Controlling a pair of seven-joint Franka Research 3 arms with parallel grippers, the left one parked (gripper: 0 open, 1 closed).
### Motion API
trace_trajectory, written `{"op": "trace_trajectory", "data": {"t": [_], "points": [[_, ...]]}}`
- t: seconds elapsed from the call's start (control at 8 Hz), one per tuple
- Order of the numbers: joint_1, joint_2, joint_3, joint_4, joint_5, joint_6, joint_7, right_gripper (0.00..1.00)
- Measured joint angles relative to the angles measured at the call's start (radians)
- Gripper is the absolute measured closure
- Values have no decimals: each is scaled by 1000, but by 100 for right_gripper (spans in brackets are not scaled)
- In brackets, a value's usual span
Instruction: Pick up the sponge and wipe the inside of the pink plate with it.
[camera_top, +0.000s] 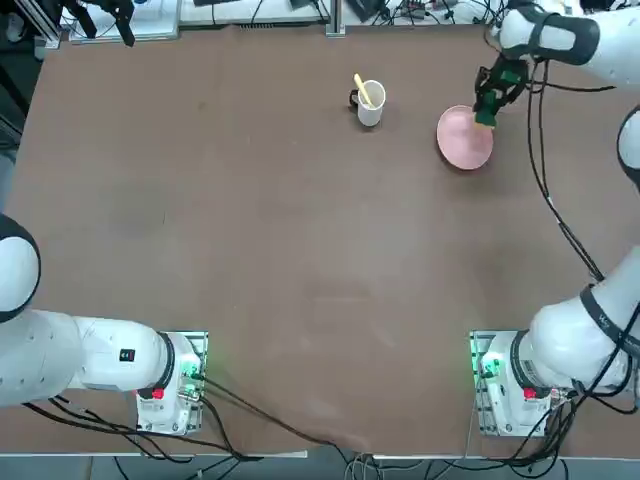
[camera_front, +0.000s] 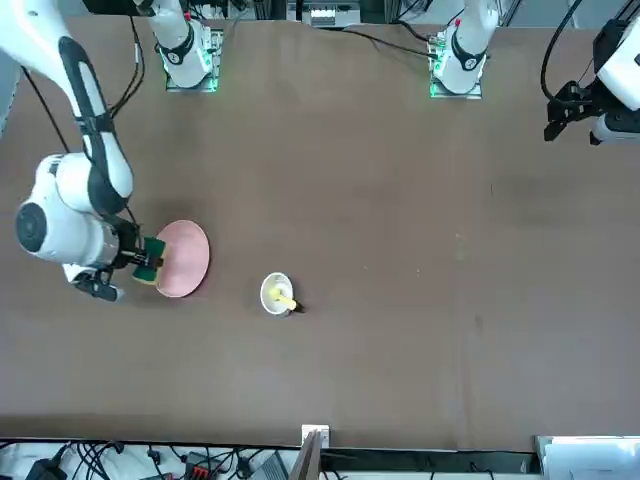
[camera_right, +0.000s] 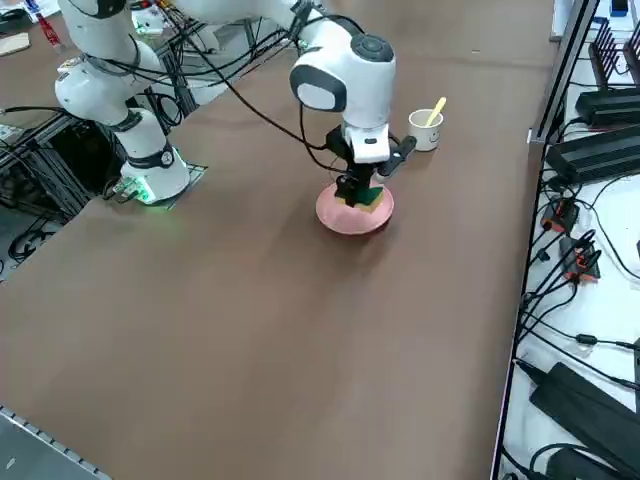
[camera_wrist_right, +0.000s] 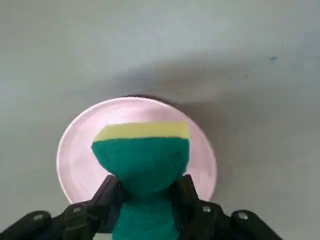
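The right gripper (camera_wrist_right: 145, 200) has its 2 fingers pinched on the sponge (camera_wrist_right: 141, 155), green scouring face toward the wrist camera and yellow body at the far end, hanging over the pink plate (camera_wrist_right: 75, 160) at the table's far right. Whether the sponge touches the plate yet is unclear. The wipe should go best with the yellow end pressed flat and light, swept in arcs inside the rim, so the plate does not skid toward the white cup (camera_top: 370, 103).

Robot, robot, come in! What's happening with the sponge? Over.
Right gripper shut on sponge. Sponge over pink plate. Cup off to the side, nothing blocking.
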Motion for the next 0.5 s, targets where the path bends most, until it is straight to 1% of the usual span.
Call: {"op": "trace_trajectory", "data": {"t": [0.25, 0.5], "points": [[31, 21, 0, -5, 0, 14, 51, 44], [33, 28, 0, -16, 0, 35, 56, 44]]}}
